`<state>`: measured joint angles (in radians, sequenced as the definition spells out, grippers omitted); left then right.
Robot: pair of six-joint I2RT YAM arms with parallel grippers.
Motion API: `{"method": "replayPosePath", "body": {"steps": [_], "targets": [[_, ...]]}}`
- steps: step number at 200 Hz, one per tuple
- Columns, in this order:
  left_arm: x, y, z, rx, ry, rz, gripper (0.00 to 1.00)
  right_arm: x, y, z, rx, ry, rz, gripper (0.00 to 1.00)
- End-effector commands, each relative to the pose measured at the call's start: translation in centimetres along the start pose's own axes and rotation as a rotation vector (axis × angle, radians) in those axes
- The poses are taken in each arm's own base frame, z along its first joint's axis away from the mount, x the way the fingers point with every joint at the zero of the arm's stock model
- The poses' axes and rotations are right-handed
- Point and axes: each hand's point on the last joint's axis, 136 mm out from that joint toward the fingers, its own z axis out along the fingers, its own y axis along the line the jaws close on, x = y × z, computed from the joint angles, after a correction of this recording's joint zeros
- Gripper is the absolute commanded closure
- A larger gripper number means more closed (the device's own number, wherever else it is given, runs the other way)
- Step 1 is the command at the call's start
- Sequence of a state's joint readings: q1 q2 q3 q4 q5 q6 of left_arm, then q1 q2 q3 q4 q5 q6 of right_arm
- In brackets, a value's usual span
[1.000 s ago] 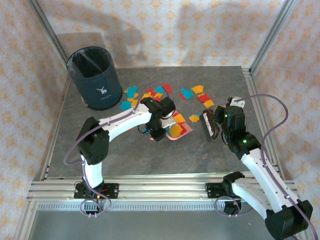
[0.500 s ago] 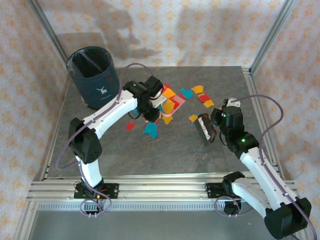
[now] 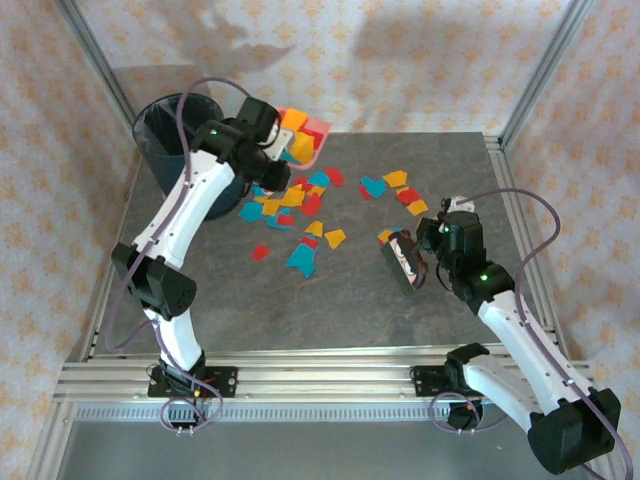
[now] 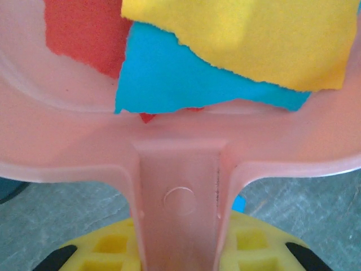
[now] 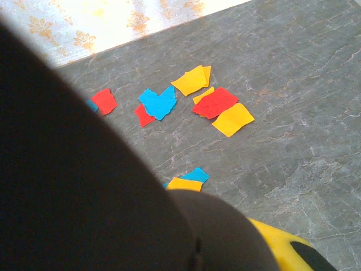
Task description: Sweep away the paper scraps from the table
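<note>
Loaded dustpan [image 3: 303, 135] raised beside the bin [image 3: 160, 135]
My left gripper [image 3: 265, 135] clamps its handle, my right gripper [image 3: 432, 245] clamps the brush [image 3: 402, 262]; clear the rim before tilting, or scraps [image 4: 242, 39] spill.

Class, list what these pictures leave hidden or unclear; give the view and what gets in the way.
- Right wrist view: the dark brush blocks the table on the left.
- Left wrist view: the pink dustpan covers the table beneath; its paper scraps are cut off by the top edge.
- Top view: the left arm crosses the bin; its contents cannot be seen.
</note>
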<state>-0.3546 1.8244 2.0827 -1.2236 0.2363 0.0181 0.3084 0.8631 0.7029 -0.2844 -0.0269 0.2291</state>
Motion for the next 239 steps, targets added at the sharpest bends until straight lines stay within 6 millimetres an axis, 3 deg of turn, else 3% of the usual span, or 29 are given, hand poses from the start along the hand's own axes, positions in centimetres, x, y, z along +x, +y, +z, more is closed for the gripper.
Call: {"method": "replayPosePath", "body": {"steps": [1, 108, 239], "targets": [[-0.6, 0.8, -0.9, 0.005, -0.013, -0.067, 1.00, -0.9, 0.5, 0.0, -0.021, -0.033, 0.021, 1.00], [-5.2, 7.2, -3.3, 0.136, -0.205, -0.404, 1.00, -1.1, 0.8, -0.3, -0.033, -0.022, 0.028, 1.00], [-8.3, 11.4, -3.8, 0.431, -0.376, -0.723, 1.00, -0.6, 0.8, -0.6, -0.039, 0.000, 0.030, 1.00]]}}
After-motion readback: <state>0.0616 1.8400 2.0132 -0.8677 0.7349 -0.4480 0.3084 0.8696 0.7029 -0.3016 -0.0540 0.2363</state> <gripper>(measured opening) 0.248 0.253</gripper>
